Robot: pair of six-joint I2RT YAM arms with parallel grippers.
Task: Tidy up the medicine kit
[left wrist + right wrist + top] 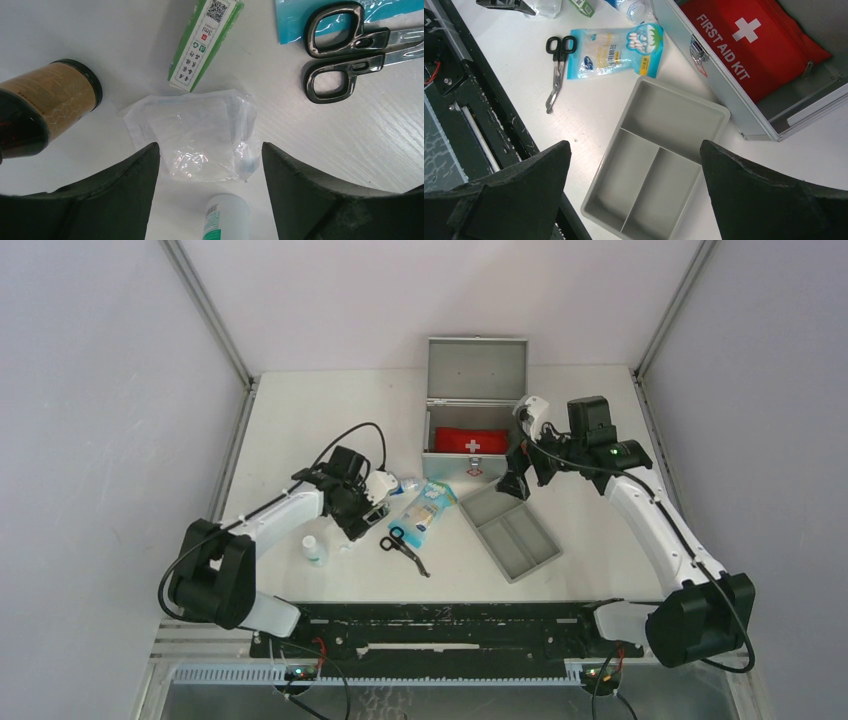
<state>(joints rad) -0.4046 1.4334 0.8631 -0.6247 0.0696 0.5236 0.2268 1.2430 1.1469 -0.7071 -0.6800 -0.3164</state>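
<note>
medicine kit [445, 466] back-middle of the table [600, 560], pouch [470, 441] sitting in it, tray [510, 533] just in front to the right, packet [424, 508] left of the tray, scissors [403, 547] right in front of the packet, bottle [314, 550] further left

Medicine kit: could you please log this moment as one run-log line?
medicine kit: lid open, red first-aid pouch inside; grey tray: beside kit; left gripper: open over clear packet; right gripper: open over tray

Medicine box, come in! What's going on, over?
Left tool open over clear packet. Right tool open above grey tray. Medicine box lid up, red pouch inside. Tray near its front.
</note>
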